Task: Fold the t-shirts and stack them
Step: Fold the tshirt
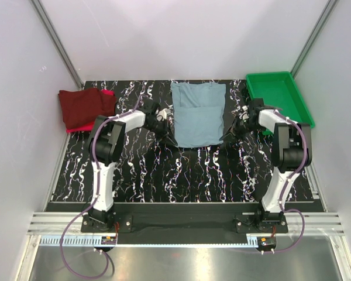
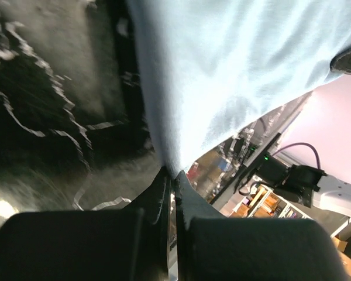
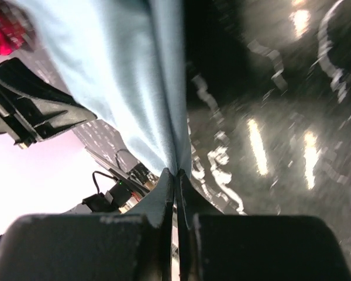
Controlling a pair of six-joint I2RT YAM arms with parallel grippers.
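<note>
Clenched on cloth, the left hand point(image 2: 174, 175) and right hand point(image 3: 176, 172) each pinch one near corner of the grey-blue t-shirt point(image 1: 198, 114). It lies mid-bench point(image 1: 140, 175) between them, its long axis running away from the arms toward the far edge; its neck end cannot be told. Both arms are equally near, so the fold probably travels along that axis. The maroon t-shirt point(image 1: 82, 105) rests on the red t-shirt point(image 1: 107, 93), far left.
</note>
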